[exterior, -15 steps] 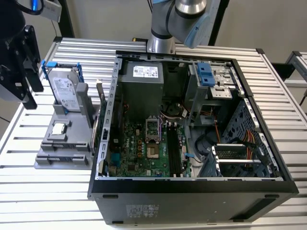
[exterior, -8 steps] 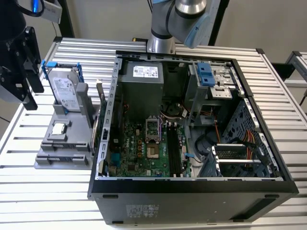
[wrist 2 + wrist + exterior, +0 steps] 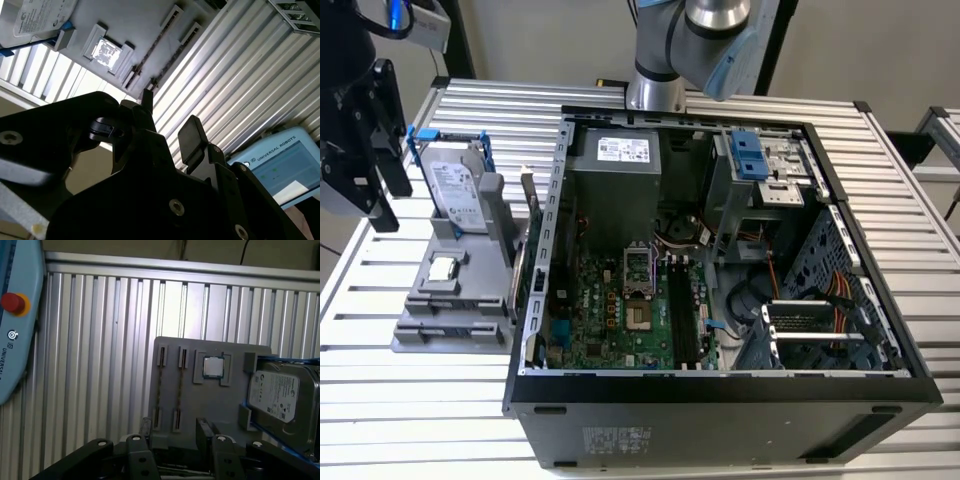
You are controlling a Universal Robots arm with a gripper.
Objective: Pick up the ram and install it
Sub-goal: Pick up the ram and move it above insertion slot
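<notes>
Gripper (image 3: 175,432), spread and empty, pictured near the ram (image 3: 159,387) slotted edge-up in the grey holder (image 3: 215,400); the neighbouring stick (image 3: 178,390) could be clipped by misalignment.

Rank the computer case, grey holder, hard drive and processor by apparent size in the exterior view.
Largest to smallest:
1. computer case
2. grey holder
3. hard drive
4. processor
No two look alike in size.

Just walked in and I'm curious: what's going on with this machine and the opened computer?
A robot arm's gripper hangs open and empty near a grey holder beside the open computer case. Ram sticks stand edge-on in the holder's slots, alongside a processor chip and a hard drive. Nothing has been picked up yet.
</notes>
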